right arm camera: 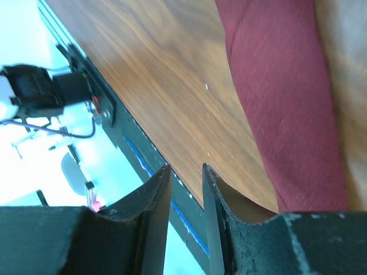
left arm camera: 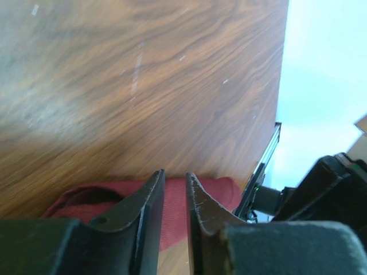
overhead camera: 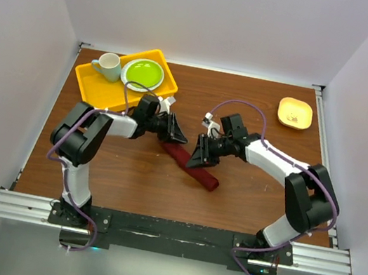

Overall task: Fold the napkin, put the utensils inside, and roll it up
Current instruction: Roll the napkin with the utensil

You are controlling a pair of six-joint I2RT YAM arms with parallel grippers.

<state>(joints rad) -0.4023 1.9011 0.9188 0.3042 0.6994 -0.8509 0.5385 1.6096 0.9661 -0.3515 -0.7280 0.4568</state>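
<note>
The maroon napkin (overhead camera: 206,178) lies rolled into a slanted tube on the wooden table between both arms. My left gripper (overhead camera: 178,136) hovers at the roll's upper left end. In the left wrist view its jaws (left arm camera: 175,175) stand a narrow gap apart with nothing between them, and the napkin (left arm camera: 174,204) shows beyond the gap. My right gripper (overhead camera: 195,159) sits over the roll's middle. It (right arm camera: 186,167) is slightly open and empty, with the napkin (right arm camera: 281,103) off to its right. The utensils are hidden.
A yellow tray (overhead camera: 88,83) at the back left holds a pale green cup (overhead camera: 109,66) and a green plate (overhead camera: 143,72). A small yellow dish (overhead camera: 294,113) sits at the back right. White walls enclose the table; a metal rail (overhead camera: 167,233) runs along the near edge.
</note>
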